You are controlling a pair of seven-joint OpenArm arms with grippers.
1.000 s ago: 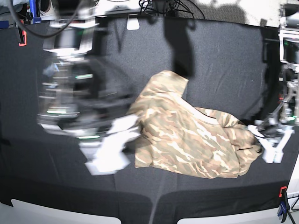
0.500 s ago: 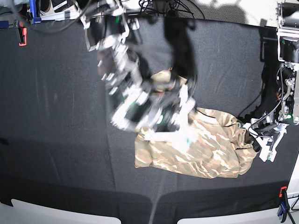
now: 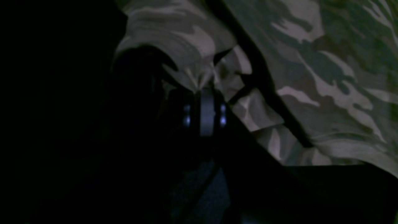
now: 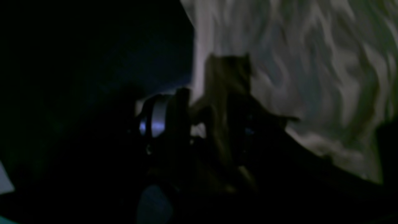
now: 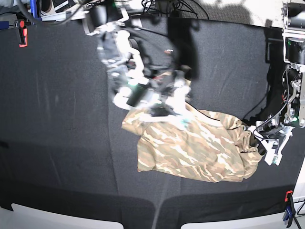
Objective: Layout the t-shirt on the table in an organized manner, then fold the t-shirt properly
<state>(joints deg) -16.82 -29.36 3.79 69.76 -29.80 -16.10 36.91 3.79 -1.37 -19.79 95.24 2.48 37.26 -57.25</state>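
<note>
On the black table (image 5: 57, 143), the t-shirt (image 5: 200, 148) lies crumpled right of centre; no writing is legible. Since a second ago, the right gripper (image 5: 164, 102) has swung from 9 o'clock onto the shirt's 11 o'clock corner, its jaws parted around fabric. The left gripper (image 5: 259, 138) stays pinched on the 3 o'clock edge.

- Base camera looks down from above on the whole table (image 5: 57, 143).
- Both wrist cameras sit close over the t-shirt (image 5: 200, 148), shared by all views.
</note>
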